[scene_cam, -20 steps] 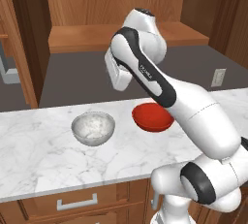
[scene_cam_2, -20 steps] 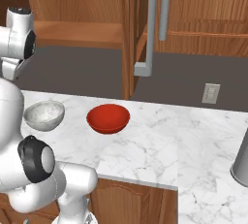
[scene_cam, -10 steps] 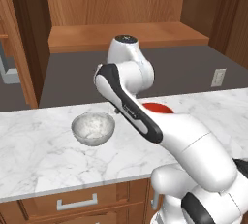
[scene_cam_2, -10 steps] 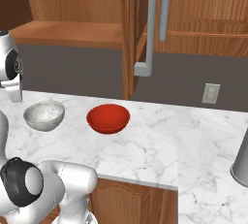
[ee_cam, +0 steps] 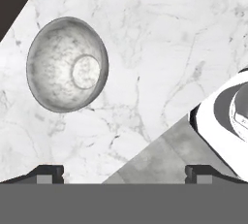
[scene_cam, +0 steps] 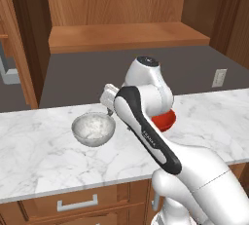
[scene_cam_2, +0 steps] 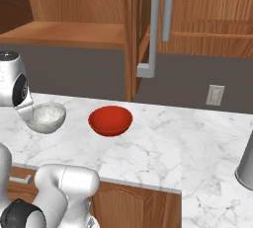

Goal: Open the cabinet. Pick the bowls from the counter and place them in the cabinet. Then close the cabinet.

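Swung down and left since earlier, fingers (ee_cam: 124,172) spread wide beside marble bowl (scene_cam: 93,129) on worktop (scene_cam: 44,146), ready for pickup.

My fingers (ee_cam: 49,171) stand wide apart above bare counter (ee_cam: 160,63), with the marble bowl (ee_cam: 67,64) just ahead and nothing over its mouth. The red bowl (scene_cam_2: 110,120) sits beside it with a strip of marble between them. In the right base view, the cabinet (scene_cam_2: 84,33) shelf overhead is reachable, but its door (scene_cam_2: 132,34) and grey handle (scene_cam_2: 153,29) jut out behind the red bowl.
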You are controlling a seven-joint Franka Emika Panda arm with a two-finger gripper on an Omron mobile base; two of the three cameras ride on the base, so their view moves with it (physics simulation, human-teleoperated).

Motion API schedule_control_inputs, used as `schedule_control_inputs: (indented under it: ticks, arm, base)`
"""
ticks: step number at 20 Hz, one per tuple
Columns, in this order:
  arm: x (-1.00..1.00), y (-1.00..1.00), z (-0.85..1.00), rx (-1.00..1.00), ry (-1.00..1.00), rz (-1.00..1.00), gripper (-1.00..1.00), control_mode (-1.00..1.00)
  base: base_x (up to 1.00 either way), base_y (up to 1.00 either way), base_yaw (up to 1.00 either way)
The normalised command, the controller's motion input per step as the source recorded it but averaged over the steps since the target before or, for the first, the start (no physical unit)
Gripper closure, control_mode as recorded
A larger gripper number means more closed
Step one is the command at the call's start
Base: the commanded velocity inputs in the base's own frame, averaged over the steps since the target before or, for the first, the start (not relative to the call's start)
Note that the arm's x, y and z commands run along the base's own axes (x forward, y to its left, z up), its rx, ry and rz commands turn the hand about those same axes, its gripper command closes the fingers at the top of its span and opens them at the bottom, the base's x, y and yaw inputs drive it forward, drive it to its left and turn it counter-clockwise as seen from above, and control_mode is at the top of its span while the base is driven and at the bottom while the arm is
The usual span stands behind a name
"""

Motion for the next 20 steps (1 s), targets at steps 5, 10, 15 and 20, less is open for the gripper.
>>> schedule_control_inputs:
  ticks: [5, 10, 15, 20]
  arm:
    - [0.00, -0.17, -0.29, 0.03, -0.01, 0.10, -1.00, -1.00]
    - [0.01, -0.22, -0.43, 0.00, -0.01, 0.02, -1.00, -1.00]
    - [0.25, -0.18, -0.44, 0.00, 0.00, 0.00, -1.00, -1.00]
    - [0.35, -0.16, -0.26, 0.00, 0.00, 0.02, -1.00, -1.00]
  base:
    - [0.00, 0.00, 0.00]
    - [0.00, 0.00, 0.00]
    - [0.00, 0.00, 0.00]
    - [0.00, 0.00, 0.00]
